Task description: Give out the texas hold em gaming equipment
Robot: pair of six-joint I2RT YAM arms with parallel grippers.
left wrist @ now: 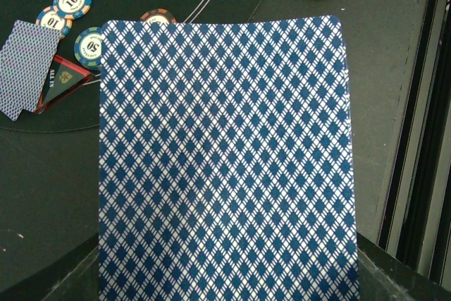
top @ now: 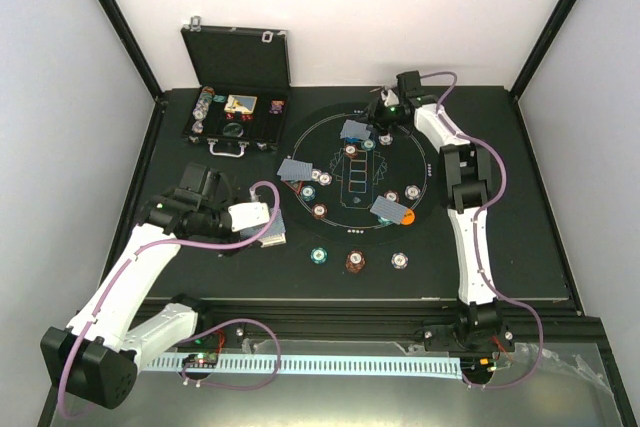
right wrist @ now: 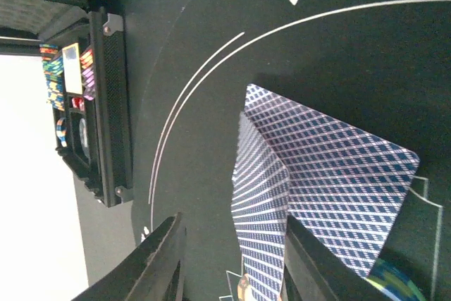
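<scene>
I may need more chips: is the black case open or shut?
Open. The case has its lid upright at the back, and chips show inside it.

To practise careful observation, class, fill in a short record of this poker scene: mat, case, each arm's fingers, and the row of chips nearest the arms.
Mat: round, black, white outline, right of the case
Case: lid open, far left
Left fingers: shut on blue-backed cards
Right fingers: apart, either side of a tilted card at the mat's far side
Near row, left to right: teal chip, red-brown chip, white chip
</scene>
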